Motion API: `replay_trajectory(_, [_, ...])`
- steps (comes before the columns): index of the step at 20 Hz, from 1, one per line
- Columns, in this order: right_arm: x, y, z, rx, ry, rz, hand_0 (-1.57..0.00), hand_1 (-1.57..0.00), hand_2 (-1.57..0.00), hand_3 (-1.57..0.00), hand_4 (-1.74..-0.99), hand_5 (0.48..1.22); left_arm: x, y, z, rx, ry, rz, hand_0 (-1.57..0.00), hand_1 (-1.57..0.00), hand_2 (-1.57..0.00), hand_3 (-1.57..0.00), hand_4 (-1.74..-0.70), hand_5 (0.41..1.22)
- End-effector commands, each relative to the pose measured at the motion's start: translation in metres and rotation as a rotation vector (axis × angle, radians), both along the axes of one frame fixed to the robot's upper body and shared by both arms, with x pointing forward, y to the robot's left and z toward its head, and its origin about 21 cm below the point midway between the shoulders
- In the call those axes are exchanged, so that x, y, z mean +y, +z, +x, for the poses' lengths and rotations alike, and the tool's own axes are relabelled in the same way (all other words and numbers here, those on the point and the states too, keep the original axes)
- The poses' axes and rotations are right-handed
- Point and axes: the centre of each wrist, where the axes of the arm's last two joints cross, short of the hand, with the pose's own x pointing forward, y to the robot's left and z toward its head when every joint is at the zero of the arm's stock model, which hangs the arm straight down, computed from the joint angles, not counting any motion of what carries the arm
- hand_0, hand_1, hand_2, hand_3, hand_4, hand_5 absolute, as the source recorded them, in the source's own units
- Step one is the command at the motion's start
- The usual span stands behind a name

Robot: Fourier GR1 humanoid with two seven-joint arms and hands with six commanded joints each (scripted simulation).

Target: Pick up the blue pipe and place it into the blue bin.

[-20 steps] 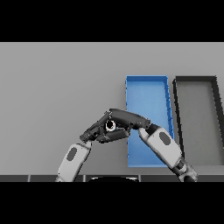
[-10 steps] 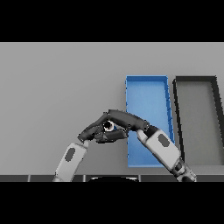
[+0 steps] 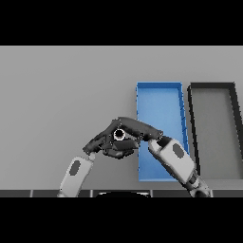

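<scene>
My two hands meet just left of the blue bin, a long open tray lying lengthwise away from me. The right hand reaches left from the bin's near half, its fingers curled round a small round pale ring with a dark centre, which looks like the pipe's end seen end-on. None of the pipe's blue body shows; the hands hide it. The left hand comes in from the lower left and presses against the same spot from below and the left. How its fingers stand is lost in the dark cluster.
A dark grey bin of the same shape lies right beside the blue bin, on its right. The right forearm crosses the blue bin's near end. The grey table stretches left and back.
Both hands stay joined at the same place beside the bin; they have hardly moved. Nothing was let go.
</scene>
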Motion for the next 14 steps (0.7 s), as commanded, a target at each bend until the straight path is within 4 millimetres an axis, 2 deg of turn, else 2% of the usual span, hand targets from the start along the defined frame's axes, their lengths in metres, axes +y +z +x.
replay_trajectory(1, [-0.001, 0.006, 0.002, 0.017, -0.003, 0.004, -1.57, -1.57, -1.57, -1.57, -1.741, 1.221, -0.003, 0.002, 0.001, 0.002, -0.001, 0.001, -0.03, -0.02, -0.02, -0.02, -0.92, 0.482])
replay_trajectory(4, [-0.007, 0.033, 0.005, 0.072, 0.006, 0.058, -1.57, -1.57, -1.57, -1.57, -1.741, 1.221, -0.006, 0.004, 0.002, 0.0, -0.003, 0.009, -0.01, -0.01, -0.01, -0.01, -0.91, 0.464])
replay_trajectory(6, [-0.008, 0.058, 0.008, 0.084, 0.026, 0.085, -1.57, -1.57, -1.57, -1.57, -1.741, 1.221, -0.007, 0.004, 0.002, 0.003, -0.007, 0.008, -0.01, -0.01, -0.01, -0.01, -0.91, 0.45])
replay_trajectory(9, [-0.014, 0.101, 0.026, 0.042, 0.058, 0.175, -1.57, -1.57, -1.57, -1.57, -1.741, 1.221, -0.006, 0.002, -0.001, 0.022, -0.011, 0.011, 0.0, 0.0, 0.0, 0.0, -0.91, 0.437])
replay_trajectory(14, [-0.042, 0.149, 0.056, -0.04, -0.225, 0.247, -1.57, -1.57, -1.57, -1.57, -1.741, 1.221, -0.003, 0.004, 0.0, 0.024, 0.006, 0.038, 0.0, 0.0, 0.0, 0.0, -0.89, 0.428])
